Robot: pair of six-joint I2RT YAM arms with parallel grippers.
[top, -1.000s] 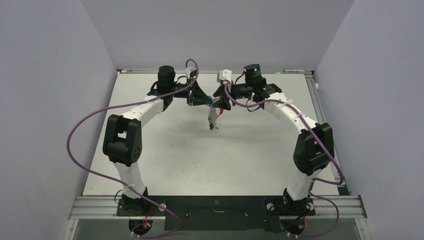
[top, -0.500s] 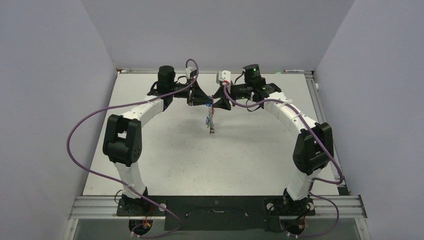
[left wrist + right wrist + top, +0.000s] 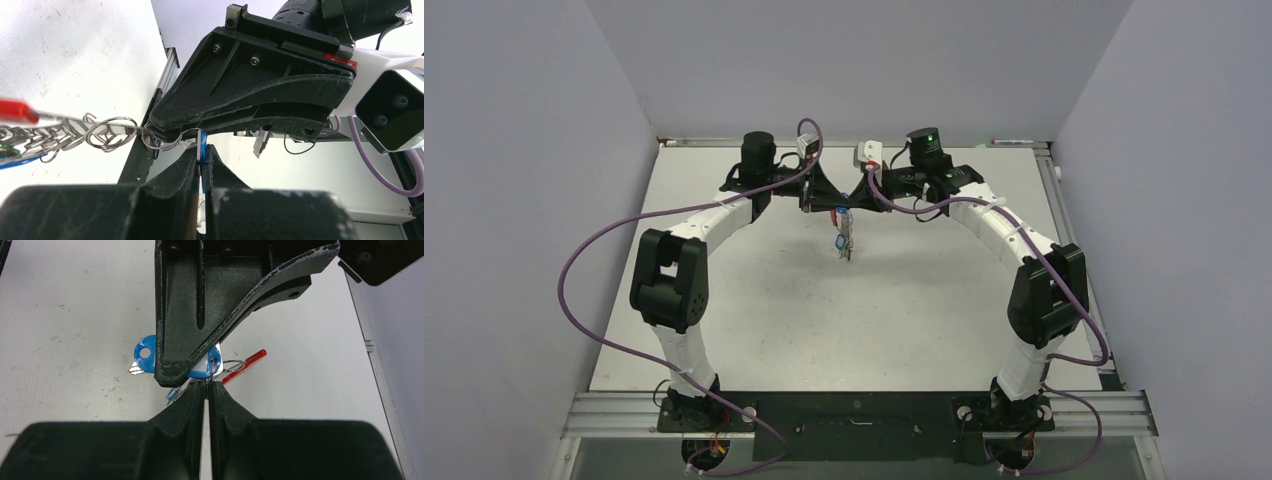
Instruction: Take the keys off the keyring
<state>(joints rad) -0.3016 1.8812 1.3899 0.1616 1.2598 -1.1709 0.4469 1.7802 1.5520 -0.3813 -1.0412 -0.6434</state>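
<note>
Both pincers meet tip to tip over the far-centre desk.
L pincer: fingers together, clamped on the blue key tag.
R pincer: fingers together, clamped on a thin silvery loop of the keyring, whose red section sticks out beside the tips.
Remaining keys hang in a bunch just below both pincers. Contact w/ desk: none.

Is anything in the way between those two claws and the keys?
Nothing visible. Both hold the keys in mid-air: the left gripper is shut on a blue key tag, the right gripper on a thin wire ring beside it.
</note>
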